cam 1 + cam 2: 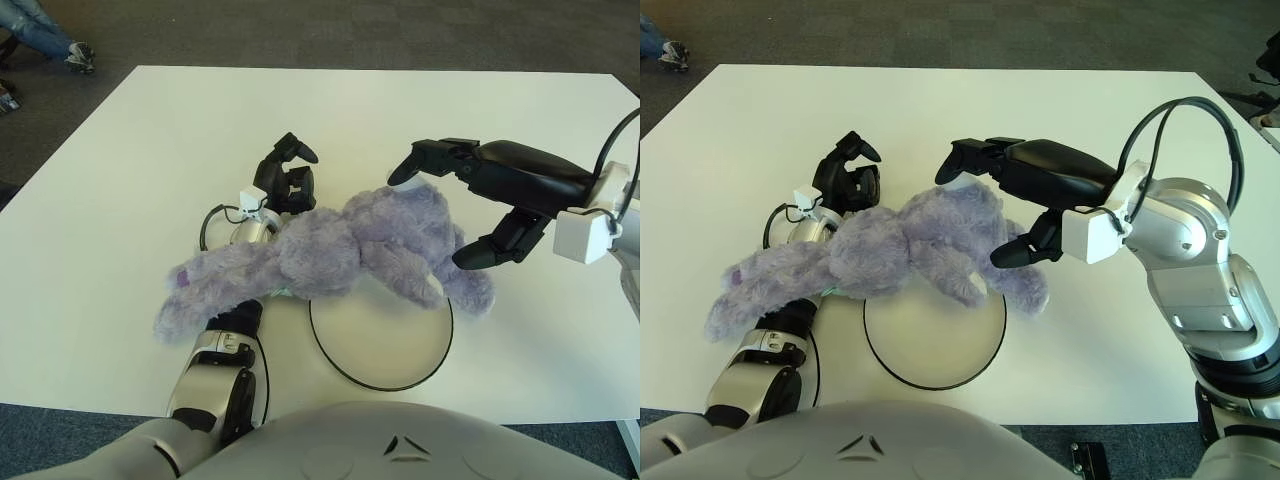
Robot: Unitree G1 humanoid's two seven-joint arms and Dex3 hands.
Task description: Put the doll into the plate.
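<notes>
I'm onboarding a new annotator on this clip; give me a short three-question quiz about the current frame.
1. True or false: the purple doll lies wholly inside the plate.
2. Which hand has its fingers spread on either side of the doll's right end?
A. left hand
B. right hand
C. neither
3. Fill in: the plate's rim is ____ in colour.

Key
1. False: the doll lies across the plate's far edge, much of it out over the white table to the left.
2. B: the right hand is open around that end, while the left hand shows behind the doll's middle.
3. Black.
</notes>
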